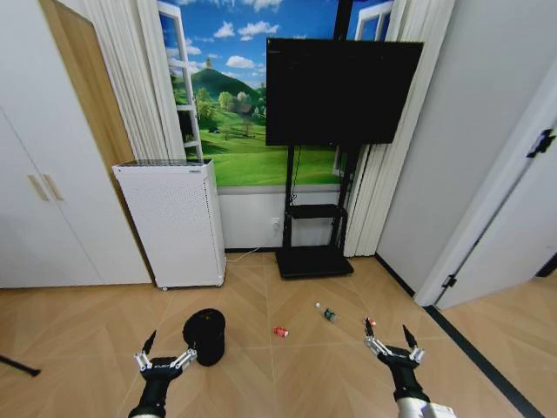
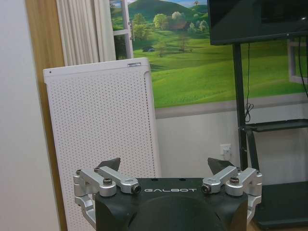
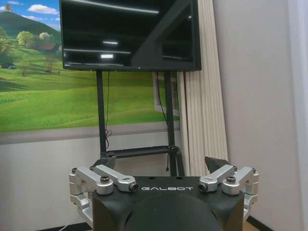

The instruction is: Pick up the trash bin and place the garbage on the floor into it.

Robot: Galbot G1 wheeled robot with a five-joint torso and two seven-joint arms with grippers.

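At the left you have the left gripper (image 1: 164,357), low in the head view above the wooden floor (image 1: 96,340); its two dark fingers are spread wide apart and nothing is between them. In the left wrist view the same gripper (image 2: 166,168) points toward the tall white perforated appliance (image 2: 103,139), and it is empty there too.

Just beside that gripper, a little to its right and farther from you, stands the small round black trash bin (image 1: 204,336) with its black bag liner — upright on the floor and not touched by any finger.

Going on to the right, you see the garbage lying on the floor in three pieces, apart from each other: a small crumpled red-and-white piece (image 1: 280,332), then a small clear bottle with a green label (image 1: 327,313), then another small red-and-white piece (image 1: 370,322), which lies near the right gripper.

At the right, the right gripper (image 1: 394,343) is held level, well above the floor — its fingers are also wide apart and hold nothing. In the right wrist view this gripper (image 3: 163,168) faces the black television on its black stand (image 3: 130,33).
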